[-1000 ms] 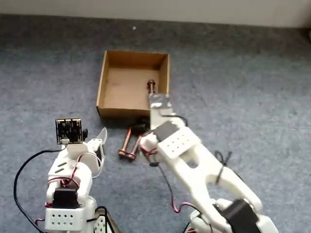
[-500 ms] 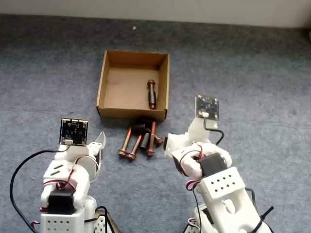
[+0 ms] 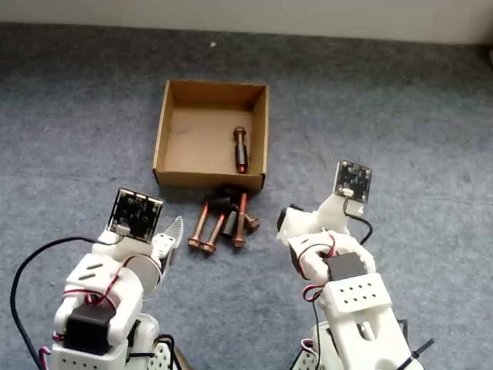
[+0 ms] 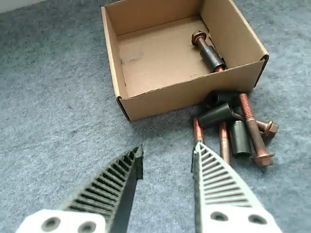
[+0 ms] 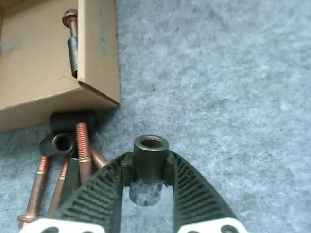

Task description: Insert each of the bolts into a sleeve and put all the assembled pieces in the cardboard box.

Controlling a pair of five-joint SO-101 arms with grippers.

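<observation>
Currently the right gripper (image 5: 148, 164) pinches the stiff, probably slippery sleeve (image 5: 151, 144) across its barrel; the left gripper (image 4: 166, 154) jaws stand spread.

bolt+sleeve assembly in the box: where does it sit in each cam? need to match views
High view: assembled piece lies in the cardboard box along its right wall, bolt head away from the arms.
Left wrist view: assembled piece in the box, along a side wall.
Right wrist view: assembled piece just inside the box wall.
Shared landmark: loose bolts outside the box's front corner.
</observation>
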